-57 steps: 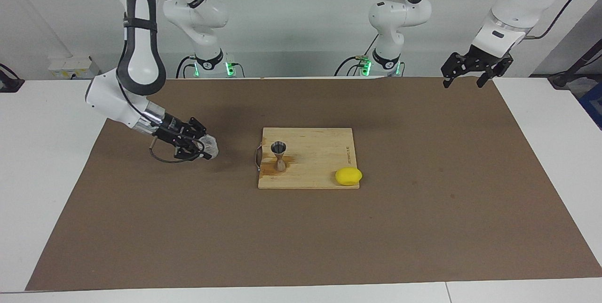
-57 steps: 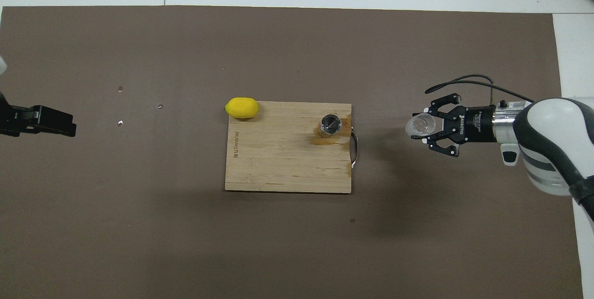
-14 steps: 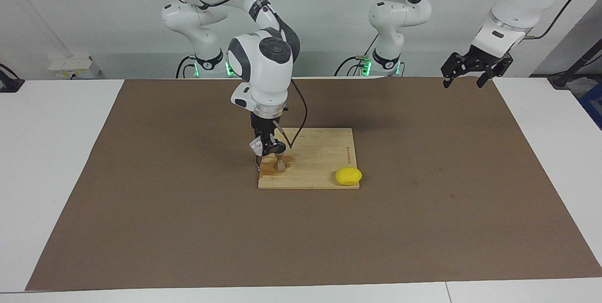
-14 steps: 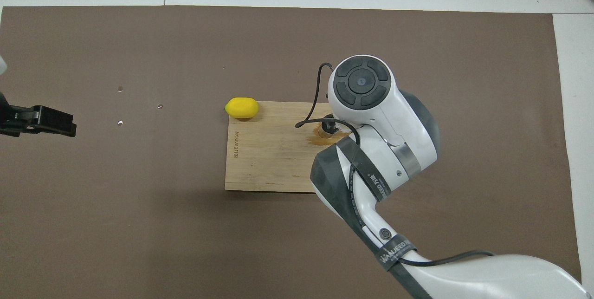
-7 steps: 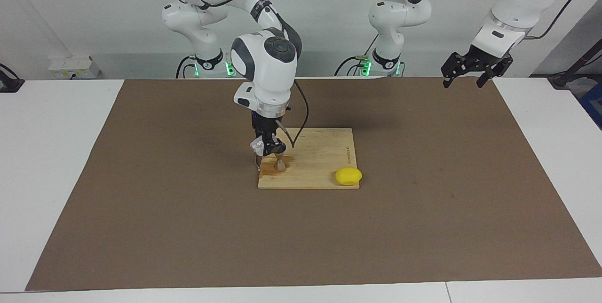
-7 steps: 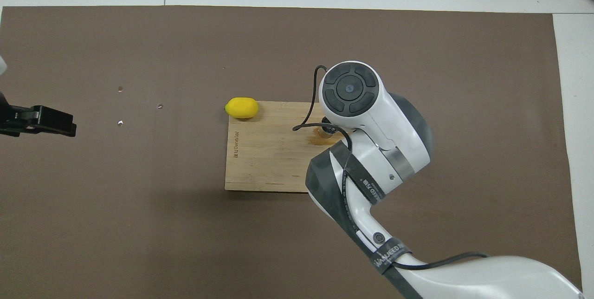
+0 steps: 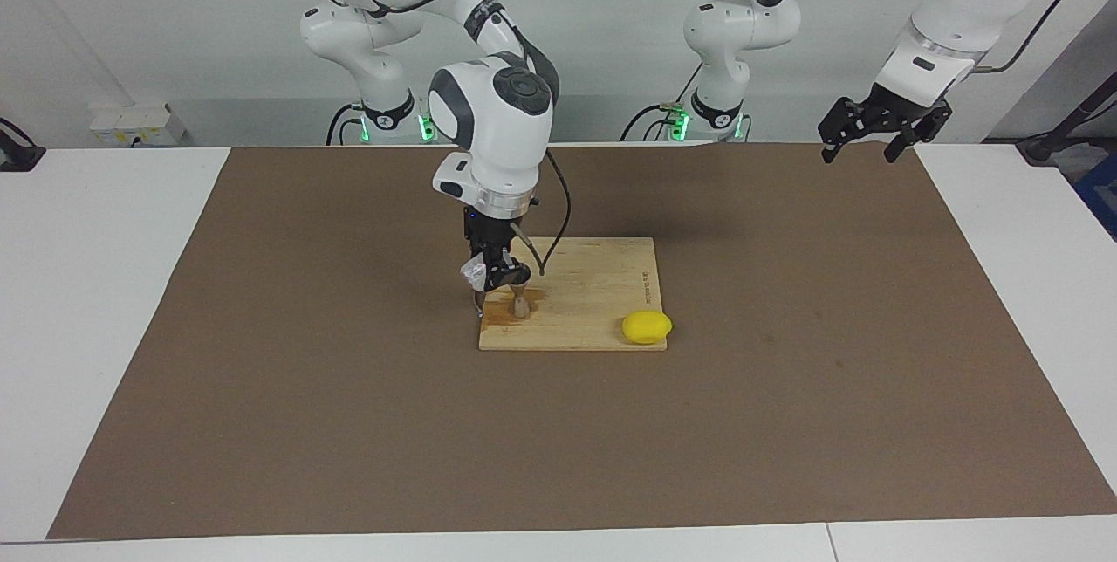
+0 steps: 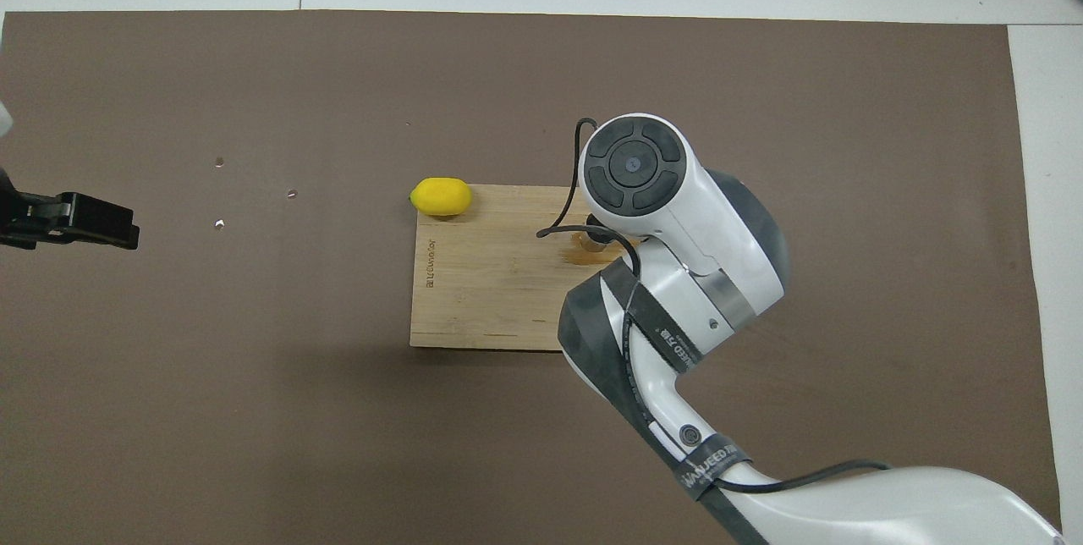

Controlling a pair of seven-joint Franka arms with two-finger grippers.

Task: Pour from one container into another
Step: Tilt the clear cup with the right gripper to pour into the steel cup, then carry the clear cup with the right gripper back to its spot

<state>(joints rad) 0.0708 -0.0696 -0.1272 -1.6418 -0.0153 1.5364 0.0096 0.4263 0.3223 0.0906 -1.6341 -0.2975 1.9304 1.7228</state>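
We note a brown mat (image 7: 785,387) covering the white table (image 7: 96,300). A wooden cutting board (image 7: 593,300) lies mid-mat, with a wet stain (image 7: 497,315) at its right-arm end. A yellow lemon (image 7: 647,327) rests at the board's corner, toward the left arm's end. The right arm's bulk hides the pouring spot from overhead. The right claw (image 7: 490,276) is clamped on the glass cup (image 7: 475,270), tilted just above the steel jigger (image 7: 520,305), which stands on the stain. The left claw (image 7: 877,130) waits, spread wide and empty, over the mat's edge.

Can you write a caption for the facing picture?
Right gripper tips a glass cup over the steel jigger on the cutting board.
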